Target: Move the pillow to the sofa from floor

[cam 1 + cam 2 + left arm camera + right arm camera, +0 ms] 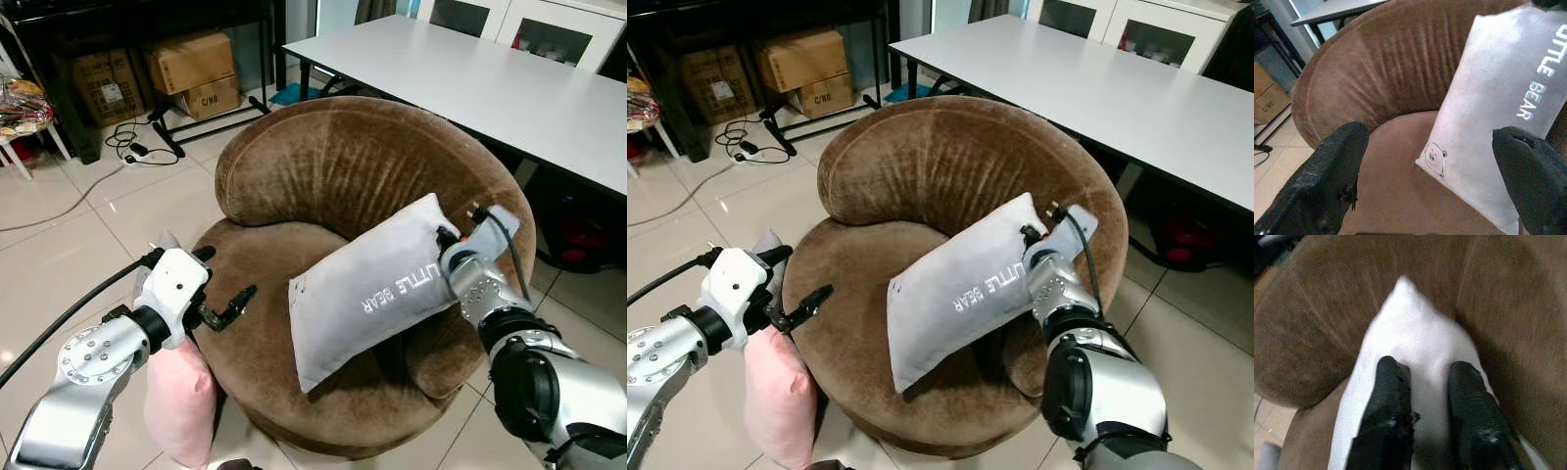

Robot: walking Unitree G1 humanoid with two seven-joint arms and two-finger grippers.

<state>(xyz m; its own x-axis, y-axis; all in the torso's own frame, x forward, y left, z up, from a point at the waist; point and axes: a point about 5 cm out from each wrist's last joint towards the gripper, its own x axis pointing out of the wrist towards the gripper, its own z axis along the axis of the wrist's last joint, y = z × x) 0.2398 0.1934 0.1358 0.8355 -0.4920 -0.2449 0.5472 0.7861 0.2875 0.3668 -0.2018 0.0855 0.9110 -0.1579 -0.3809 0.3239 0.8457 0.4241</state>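
Grey pillow [377, 291], printed "LITTLE BEAR" with a small bear face at one corner, sits on the sofa [333, 166]. It lies tilted across the seat, its upper end leaning on the backrest and right armrest, its lower corner down on the seat cushion.

Right gripper [1430, 382] is at the pillow's upper end. Its two black fingers [1393, 396] are closed to a narrow gap with a fold of the grey fabric pinched between them.

Left gripper [223, 311] hovers above the seat's left front edge, apart from the pillow. Its fingers [1327, 181] are spread wide and hold nothing.

Sofa is a round brown velvet tub chair on a pale tiled floor [59, 245]. A pink cushion [179, 399] stands on the floor against the sofa's left front side, beneath the left arm.

A white table [490, 83] stands behind and to the right. Cardboard boxes [191, 73] and cables [132, 147] lie at the back left.
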